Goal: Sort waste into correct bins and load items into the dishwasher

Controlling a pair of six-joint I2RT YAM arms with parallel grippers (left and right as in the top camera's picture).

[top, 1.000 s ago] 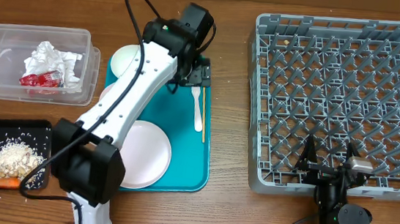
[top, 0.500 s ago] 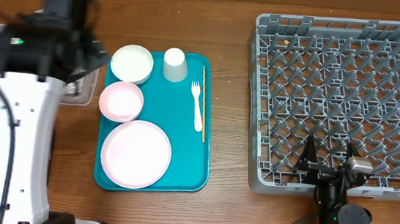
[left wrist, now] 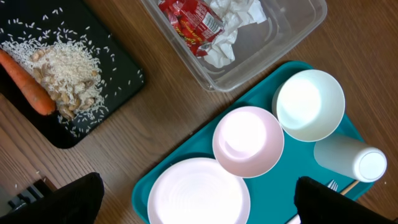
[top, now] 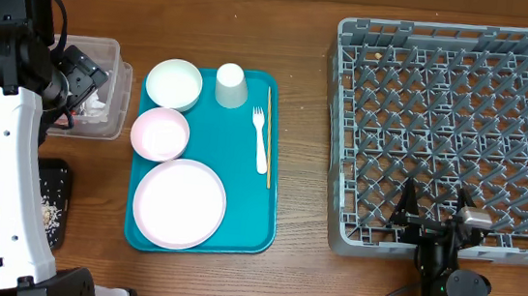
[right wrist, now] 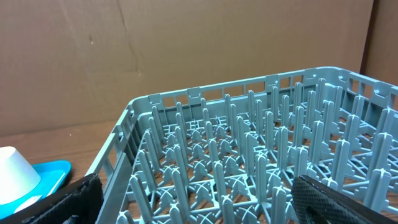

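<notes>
My left gripper (top: 81, 87) hangs open and empty above the clear tub (top: 103, 125). Its wrist view looks down on a red wrapper (left wrist: 193, 22) and napkins (left wrist: 239, 12) in the tub, and rice (left wrist: 68, 68) with a carrot piece (left wrist: 28, 90) on the black tray (left wrist: 121, 71). On the teal tray (top: 238, 214) lie the plate (top: 179, 203), a pink bowl (top: 159, 133), a white bowl (top: 174, 84), the cup (top: 231, 86), the fork (top: 263, 140) and the stick (top: 269, 134). My right gripper (top: 433, 205) rests open at the near edge of the grey dish rack (top: 446, 127).
The left arm's white links cover most of the black tray (top: 53, 201) and part of the tub in the overhead view. Bare wooden table lies between the teal tray and the rack. A brown cardboard wall (right wrist: 186, 43) stands behind the rack.
The left arm has swung from above the teal tray leftward to above the tub, uncovering the bowls and cup. The right arm has not moved.
</notes>
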